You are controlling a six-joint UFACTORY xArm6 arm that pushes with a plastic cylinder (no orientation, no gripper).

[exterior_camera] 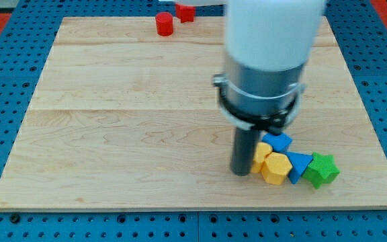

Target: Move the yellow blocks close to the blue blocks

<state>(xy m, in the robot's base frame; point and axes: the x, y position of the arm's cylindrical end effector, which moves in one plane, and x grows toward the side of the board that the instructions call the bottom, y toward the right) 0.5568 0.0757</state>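
My tip point(240, 172) rests on the wooden board point(126, 134) at the lower right, touching the left side of a cluster of blocks. A yellow hexagonal block point(276, 168) lies just right of the tip, with a second yellow block point(262, 152) above it, partly hidden by the rod. A blue block point(280, 141) sits at the top of the cluster and a blue triangular block point(298, 165) lies right of the yellow hexagon. The yellow and blue blocks touch one another.
A green star-shaped block point(322, 169) touches the blue triangular block on the right. A red cylinder point(164, 24) and another red block point(185, 12) stand at the board's top edge. The arm's large body point(264, 60) hides part of the board.
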